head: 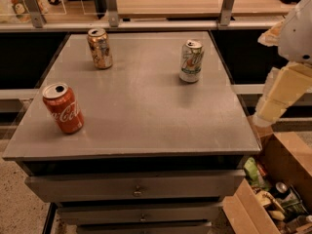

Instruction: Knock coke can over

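We're parked off the right edge of the table (146, 111), with the coke can (63, 107) clear across at its front-left corner.

The gripper (280, 94) hangs just outside the table's right edge, about mid-depth and above the top. It is wide open. The coke can stands upright, long axis vertical, well apart from us, so our reach will have to run leftward and a little forward across the whole table. We judge a sideways push high on its wall should tip it. The orange-gold can (100, 48) sits at the table's back left and the white-and-green can (190, 61) at its back right, the nearer one to our path. Below the table's front-right corner an open cardboard box (287, 155) holds jumbled packets and at least one can.
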